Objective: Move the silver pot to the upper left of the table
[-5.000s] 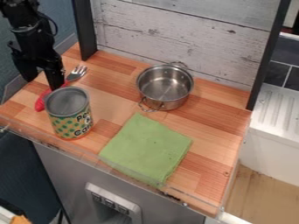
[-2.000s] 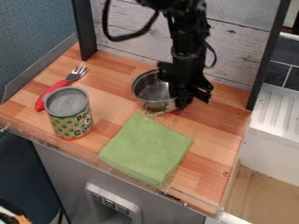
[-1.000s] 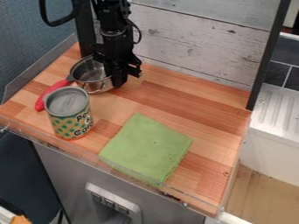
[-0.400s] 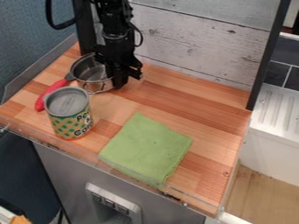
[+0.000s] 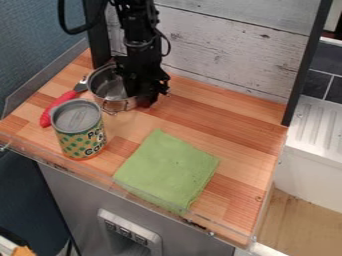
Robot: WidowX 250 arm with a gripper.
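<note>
Silver pot (image 5: pixel 105 84) sits at the top left of the bench (image 5: pixel 214 117), its round mouth up. Its near loop handle (image 5: pixel 115 106) points to the front. My tool (image 5: pixel 145 98) is at its right side, spread or pinching, I can't tell.

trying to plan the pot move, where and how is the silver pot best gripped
Probably by its wall on the picture's right, coming down from above, where the tool is. The silver pot has its open top facing up, giving a thin rim to pinch. The can at its near left and the fork on its left make those sides more awkward.
</note>
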